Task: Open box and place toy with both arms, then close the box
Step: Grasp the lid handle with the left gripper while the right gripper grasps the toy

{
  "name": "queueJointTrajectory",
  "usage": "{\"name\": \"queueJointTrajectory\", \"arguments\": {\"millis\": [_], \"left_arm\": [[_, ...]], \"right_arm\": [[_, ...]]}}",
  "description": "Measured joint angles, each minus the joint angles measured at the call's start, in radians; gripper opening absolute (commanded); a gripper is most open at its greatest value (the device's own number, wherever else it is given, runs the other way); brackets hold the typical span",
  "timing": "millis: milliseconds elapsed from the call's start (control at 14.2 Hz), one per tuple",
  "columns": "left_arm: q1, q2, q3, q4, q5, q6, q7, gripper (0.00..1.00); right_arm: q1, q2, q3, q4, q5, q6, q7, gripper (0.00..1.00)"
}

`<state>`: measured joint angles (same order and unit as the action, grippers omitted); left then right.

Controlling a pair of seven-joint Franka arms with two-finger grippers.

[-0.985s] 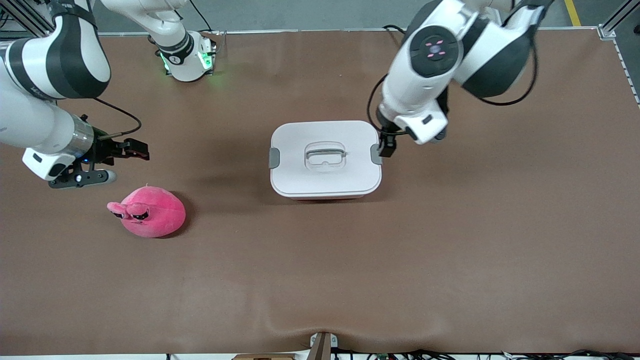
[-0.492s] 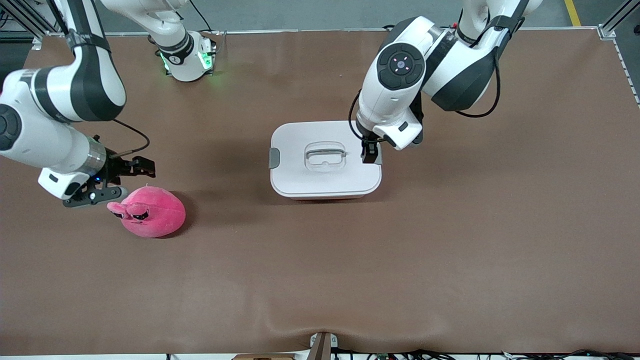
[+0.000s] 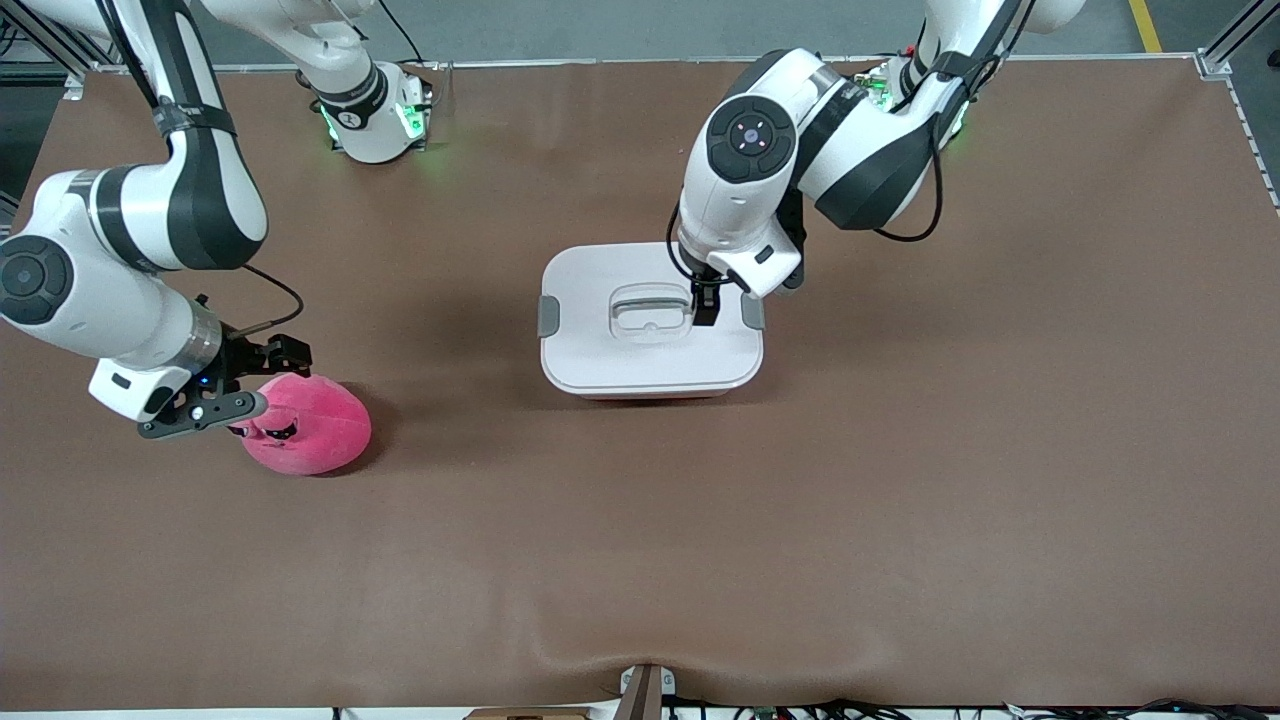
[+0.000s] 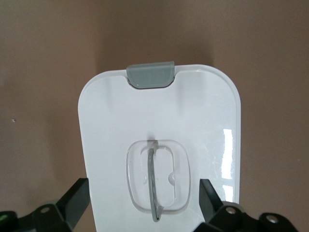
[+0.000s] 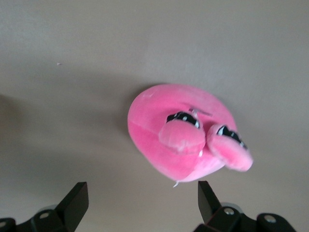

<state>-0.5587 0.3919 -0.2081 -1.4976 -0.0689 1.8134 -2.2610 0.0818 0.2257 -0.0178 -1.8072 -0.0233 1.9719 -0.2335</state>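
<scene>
Left gripper point(image 3: 705, 312), its fingers spread apart and holding nothing, hangs over the box point(image 3: 651, 320) just beside the recessed handle point(image 3: 650, 310) of the white lid point(image 3: 600, 345), which sits closed on the tub between two grey clips point(image 3: 548, 316). Right gripper point(image 3: 258, 383), also spread wide and empty, hovers over the toy point(image 3: 310, 425), which lies on the brown worktop point(image 3: 700, 520) toward the right arm's end, nearer the front camera than the box. No writing is legible.

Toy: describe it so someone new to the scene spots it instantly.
On the brown table, look toward the right arm's end, nearer the front camera than the white-lidded box. The toy lies under the open right gripper: the only bright pink plush, with sleepy dark eyes.
</scene>
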Motion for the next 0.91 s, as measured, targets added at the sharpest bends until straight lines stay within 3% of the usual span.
{"name": "queueJointTrajectory", "arguments": {"millis": [422,914], "left_arm": [[-0.072,0.071,0.0,-0.012,0.084,0.097,-0.116,1.0],[-0.106,0.131,0.0,-0.041,0.089,0.197,-0.128,1.0]], "right_arm": [[-0.012,0.085,-0.011,-0.002,-0.006,0.115,-0.127,1.0],[-0.018,0.144,-0.015,-0.002,-0.009,0.165,-0.144,1.0]]}}
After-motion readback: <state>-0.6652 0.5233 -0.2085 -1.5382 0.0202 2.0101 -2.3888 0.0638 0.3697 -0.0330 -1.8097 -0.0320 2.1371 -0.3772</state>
